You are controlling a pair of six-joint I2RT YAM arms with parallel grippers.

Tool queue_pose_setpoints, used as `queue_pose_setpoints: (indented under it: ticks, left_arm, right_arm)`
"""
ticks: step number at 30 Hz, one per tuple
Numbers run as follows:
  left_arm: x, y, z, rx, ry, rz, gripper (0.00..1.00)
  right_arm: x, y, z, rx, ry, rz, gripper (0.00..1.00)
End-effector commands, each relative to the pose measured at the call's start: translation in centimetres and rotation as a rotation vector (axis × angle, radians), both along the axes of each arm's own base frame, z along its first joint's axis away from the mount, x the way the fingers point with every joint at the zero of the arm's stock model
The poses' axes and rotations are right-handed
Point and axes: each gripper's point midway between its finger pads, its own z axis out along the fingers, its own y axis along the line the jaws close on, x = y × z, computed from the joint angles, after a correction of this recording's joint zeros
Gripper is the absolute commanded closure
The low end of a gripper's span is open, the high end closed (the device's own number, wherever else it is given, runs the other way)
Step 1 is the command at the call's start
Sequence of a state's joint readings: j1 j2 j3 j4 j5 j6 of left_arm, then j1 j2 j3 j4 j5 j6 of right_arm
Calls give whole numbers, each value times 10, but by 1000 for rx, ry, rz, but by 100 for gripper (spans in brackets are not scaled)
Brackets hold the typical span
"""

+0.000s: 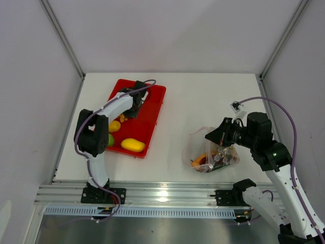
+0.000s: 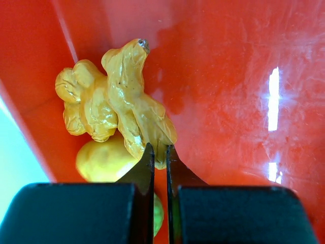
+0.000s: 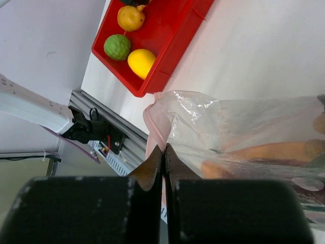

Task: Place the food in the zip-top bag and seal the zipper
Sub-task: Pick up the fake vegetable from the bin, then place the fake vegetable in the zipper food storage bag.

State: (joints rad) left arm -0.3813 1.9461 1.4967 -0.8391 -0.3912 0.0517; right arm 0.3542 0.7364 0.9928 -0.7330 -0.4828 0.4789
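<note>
Jaws of the left gripper (image 2: pixel 160 151) are almost together, nipping the near tip of the knobbly yellow food (image 2: pixel 127 101), whose long axis runs toward 1 o'clock in the red tray (image 2: pixel 233 76). The right gripper (image 3: pixel 163 149) is clamped on the rim of the bag (image 3: pixel 228 119), at 4 o'clock from the tray.

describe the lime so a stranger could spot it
Find the red tray on the left side of the table. At its near end sit three toy fruits: the lime lies in the near left corner, beside the yellow mango and the orange fruit. It alone is green and bumpy.
</note>
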Motion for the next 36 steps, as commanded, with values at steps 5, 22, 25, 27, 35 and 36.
queue_pose_setpoints:
  ticks: [5,22,25,27,35,36]
  left_arm:
    - [-6,-33,106,-106,-269,-16,99]
    - [-234,-197,273,-1196,-317,-695,99]
    - [-275,-199,302,-1406,-288,-785,99]
    - [-297,-197,318,-1520,-255,-831,100]
    - [-338,-199,332,-1826,-119,-902,99]
    - [-338,-200,328,-1838,-102,-895,100]
  right_arm:
    - [7,-5,14,-2,-34,-53,100]
    - [15,-35,-6,-125,-18,-209,100]
    - [12,-33,4,-88,-25,-217,100]
    - [12,-31,9,-73,-27,-214,100]
    - [10,-27,29,-25,-41,-214,100]
    - [9,-26,31,-15,-42,-206,100]
